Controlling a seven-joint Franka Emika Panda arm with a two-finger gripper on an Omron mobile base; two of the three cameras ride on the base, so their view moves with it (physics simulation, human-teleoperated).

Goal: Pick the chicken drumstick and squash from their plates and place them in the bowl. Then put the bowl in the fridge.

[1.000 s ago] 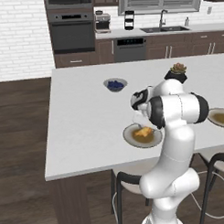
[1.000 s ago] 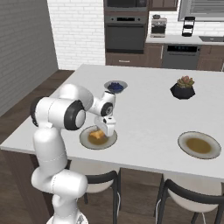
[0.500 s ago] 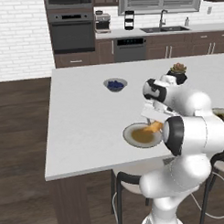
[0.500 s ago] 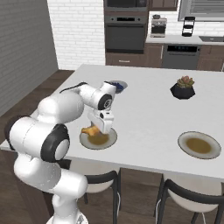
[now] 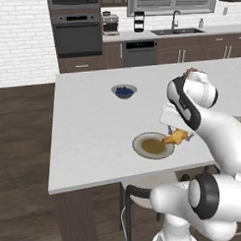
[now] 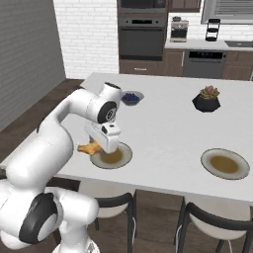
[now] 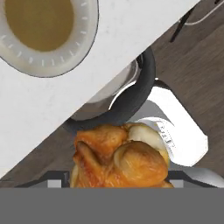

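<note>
On the left of the bench (image 5: 88, 128) in the left base view stands a small bowl of blueberries (image 5: 124, 91), at about 11 o'clock from the near plate (image 5: 153, 145). At 3 o'clock from this plate, just past its rim, the chicken drumstick (image 5: 175, 138) hangs in the pincer (image 5: 178, 136). The hand view shows the drumstick (image 7: 120, 158) pinched between the fingers, with the bench edge and a stool (image 7: 131, 94) below it.

To do this step well, I think the arm should carry the meat level and slowly, keep the grip firm, and release only when it is low over the black bowl.

The finger tips show on either side of the meat. The second plate (image 6: 225, 163) lies far right, at 3 o'clock, and looks empty. I cannot make out the squash.
</note>
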